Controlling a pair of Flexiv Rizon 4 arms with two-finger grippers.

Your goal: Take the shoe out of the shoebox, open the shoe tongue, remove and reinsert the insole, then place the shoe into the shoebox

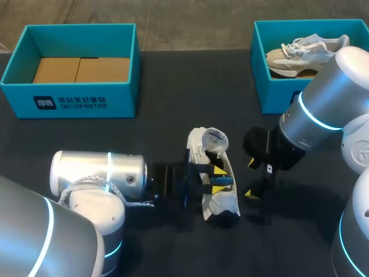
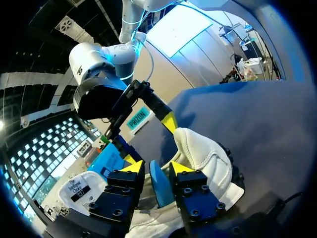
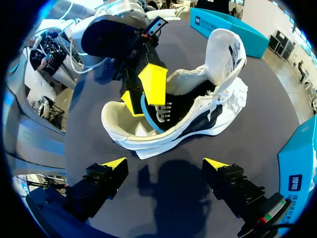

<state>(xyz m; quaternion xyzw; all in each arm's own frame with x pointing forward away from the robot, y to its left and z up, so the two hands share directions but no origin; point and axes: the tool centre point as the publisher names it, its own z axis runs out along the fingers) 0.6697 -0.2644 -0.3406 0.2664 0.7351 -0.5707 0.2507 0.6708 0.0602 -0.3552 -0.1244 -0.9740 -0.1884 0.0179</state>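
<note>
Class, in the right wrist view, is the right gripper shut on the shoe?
No: the right gripper stands open, clear of the shoe.

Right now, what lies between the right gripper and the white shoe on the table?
Only bare table, seen in the right wrist view: nothing separates the right gripper from the shoe.

table point(image 1: 173, 86): dark surface | beige sneaker point(image 1: 300, 55): lying inside teal box point(image 1: 271, 95), far right corner
</note>
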